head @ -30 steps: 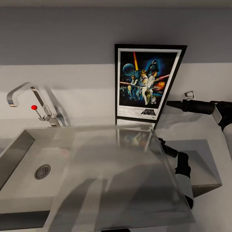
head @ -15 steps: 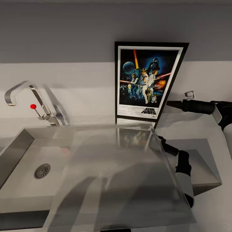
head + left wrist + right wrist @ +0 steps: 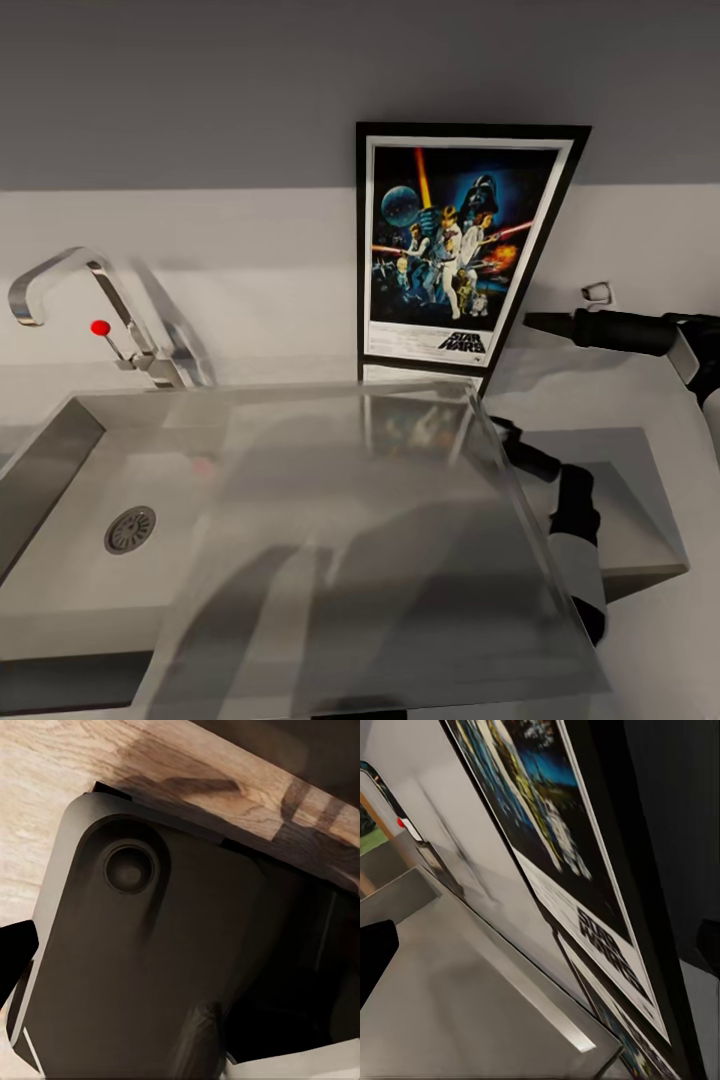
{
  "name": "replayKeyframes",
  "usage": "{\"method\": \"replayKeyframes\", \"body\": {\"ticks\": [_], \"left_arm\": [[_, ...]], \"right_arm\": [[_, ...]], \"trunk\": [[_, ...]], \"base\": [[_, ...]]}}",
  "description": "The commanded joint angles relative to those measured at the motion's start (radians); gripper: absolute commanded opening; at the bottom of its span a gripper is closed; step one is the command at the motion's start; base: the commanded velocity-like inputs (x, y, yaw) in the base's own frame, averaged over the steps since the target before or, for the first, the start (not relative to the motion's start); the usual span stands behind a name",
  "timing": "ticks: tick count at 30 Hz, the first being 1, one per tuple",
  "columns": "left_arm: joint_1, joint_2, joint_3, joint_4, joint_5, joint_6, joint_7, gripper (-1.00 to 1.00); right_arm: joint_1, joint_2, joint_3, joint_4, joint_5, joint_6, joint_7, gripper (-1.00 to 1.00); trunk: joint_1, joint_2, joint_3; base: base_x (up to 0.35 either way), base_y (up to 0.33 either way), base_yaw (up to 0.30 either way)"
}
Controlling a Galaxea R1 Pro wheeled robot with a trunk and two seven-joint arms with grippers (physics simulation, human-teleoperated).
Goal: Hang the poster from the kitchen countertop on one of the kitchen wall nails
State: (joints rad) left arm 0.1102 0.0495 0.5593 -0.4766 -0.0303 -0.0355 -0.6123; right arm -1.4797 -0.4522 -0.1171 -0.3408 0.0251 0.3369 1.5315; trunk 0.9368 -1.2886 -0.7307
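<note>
1. Poster: stands upright at the back of the worktop, against the wall, beside the sink.
2. My right gripper: just beside the poster's lower right edge; I cannot tell its opening.
3. Tap: red knob, behind the sink.

Even, soft light; dim upper wall. Tap casts a diffuse shadow behind it. Drainboard hazily mirrors the poster.

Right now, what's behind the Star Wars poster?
The poster stands on the kitchen countertop against the wall, grey above, white below. The patch of wall right behind it is covered, so I can't see that.
</note>
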Motion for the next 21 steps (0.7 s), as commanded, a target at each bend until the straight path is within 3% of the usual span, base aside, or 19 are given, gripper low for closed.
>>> {"method": "replayKeyframes", "body": {"ticks": [1, 21], "left_arm": [[0.0, 0.0, 0.004, -0.001, -0.003, -0.003, -0.005, 1.0], [-0.001, 0.0, 0.004, -0.001, -0.003, -0.003, -0.004, 1.0]], "right_arm": [[-0.001, -0.001, -0.004, 0.0, 0.002, 0.01, 0.004, 1.0], [-0.001, -0.003, -0.004, 0.0, 0.002, 0.01, 0.005, 1.0]], "trunk": [[0.0, 0.0, -0.002], [0.0, 0.0, -0.006]], "base": [[0.0, 0.0, 0.0], [0.0, 0.0, 0.0]]}}
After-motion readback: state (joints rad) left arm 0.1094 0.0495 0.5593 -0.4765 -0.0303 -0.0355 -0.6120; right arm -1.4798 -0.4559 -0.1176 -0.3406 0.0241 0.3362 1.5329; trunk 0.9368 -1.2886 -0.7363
